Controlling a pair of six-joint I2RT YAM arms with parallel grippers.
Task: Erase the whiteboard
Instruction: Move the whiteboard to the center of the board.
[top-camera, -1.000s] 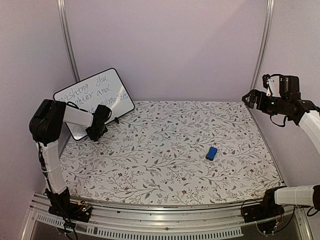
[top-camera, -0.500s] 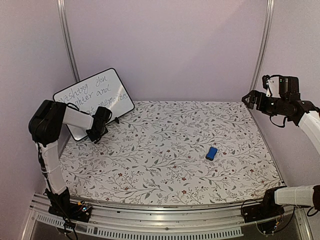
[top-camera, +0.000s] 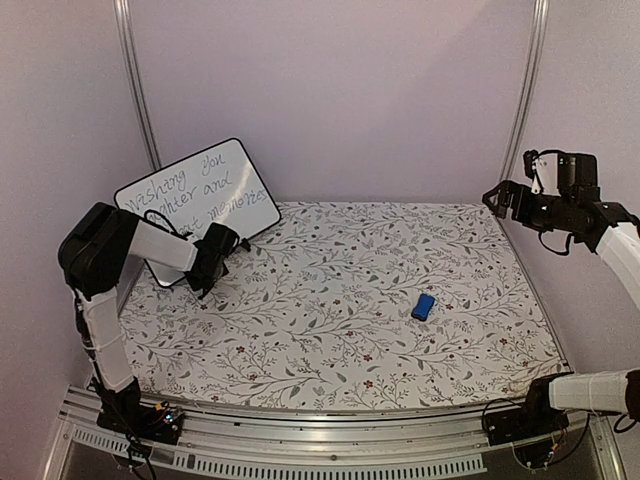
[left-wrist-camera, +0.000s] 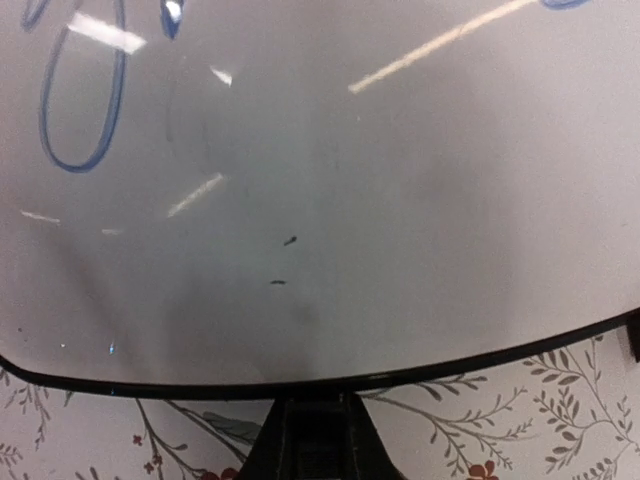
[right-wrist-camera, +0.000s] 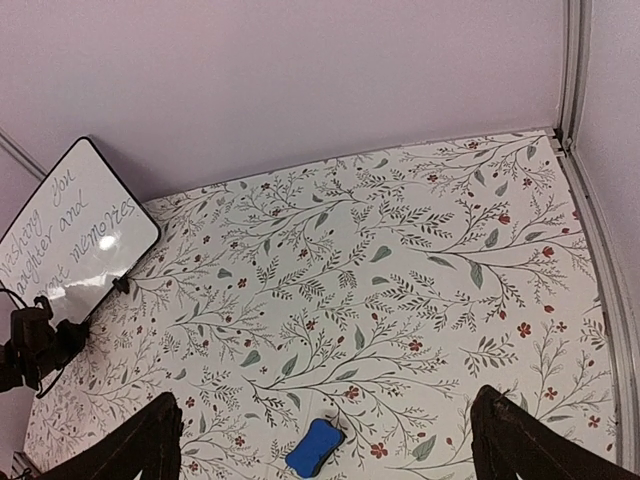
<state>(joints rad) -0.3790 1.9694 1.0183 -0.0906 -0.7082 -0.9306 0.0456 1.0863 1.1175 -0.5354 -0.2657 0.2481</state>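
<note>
Whiteboard (top-camera: 200, 195) propped at the table's (top-camera: 330, 350) far left corner.
From above, the left gripper (top-camera: 203, 278) has its jaws closed on the tilted, written-on board's lower edge; the right gripper (top-camera: 495, 198) hangs high, jaws wide. Left wrist: glossy board face, black rim. Right wrist: blue eraser (right-wrist-camera: 315, 447) lying alone on the table.

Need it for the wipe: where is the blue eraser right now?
In the top view, the blue eraser lies on the floral table cover, right of centre toward the near edge, far from the whiteboard at the far left.
</note>
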